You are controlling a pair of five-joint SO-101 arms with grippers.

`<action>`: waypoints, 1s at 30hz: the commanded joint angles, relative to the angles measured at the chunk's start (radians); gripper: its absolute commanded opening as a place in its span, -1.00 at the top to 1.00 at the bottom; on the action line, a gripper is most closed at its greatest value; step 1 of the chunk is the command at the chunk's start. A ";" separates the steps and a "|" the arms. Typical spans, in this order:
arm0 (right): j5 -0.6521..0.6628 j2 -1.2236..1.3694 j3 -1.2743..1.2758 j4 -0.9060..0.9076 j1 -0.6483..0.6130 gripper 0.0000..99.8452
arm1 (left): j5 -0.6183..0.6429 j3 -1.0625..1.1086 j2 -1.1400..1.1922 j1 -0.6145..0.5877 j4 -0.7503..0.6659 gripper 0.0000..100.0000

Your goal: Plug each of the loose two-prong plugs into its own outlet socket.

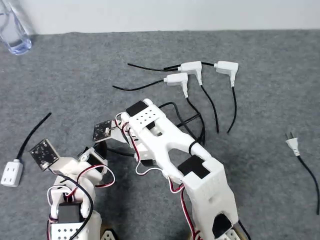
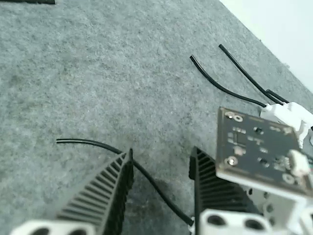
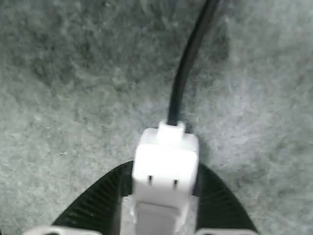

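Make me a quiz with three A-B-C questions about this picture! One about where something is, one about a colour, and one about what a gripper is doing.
1. Where is the loose two-prong plug?
A) alone on the right side of the grey mat
B) in a gripper
C) on top of an arm

2. What colour is its cord?
A) red
B) black
C) white

3. What is the right gripper doing?
A) hanging open
B) gripping a white socket
C) gripping a cup

Answers:
1 A, it lies by itself on the mat.
2 B, a black cord trails from it.
3 B, its fingers flank the two-slot block.
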 commanded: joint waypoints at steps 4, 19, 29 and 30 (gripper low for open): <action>0.023 -0.039 -0.040 -0.019 0.071 0.98 | 0.000 -0.010 -0.012 -0.003 -0.005 0.63; 0.025 -0.285 -0.356 0.165 0.292 0.98 | 0.000 -0.010 -0.012 -0.002 -0.005 0.63; 0.160 -0.285 -0.562 0.048 0.545 0.98 | 0.000 -0.010 -0.012 -0.002 -0.005 0.63; 0.160 -0.269 -0.562 -0.005 0.556 0.98 | 0.000 -0.010 -0.012 -0.002 -0.005 0.63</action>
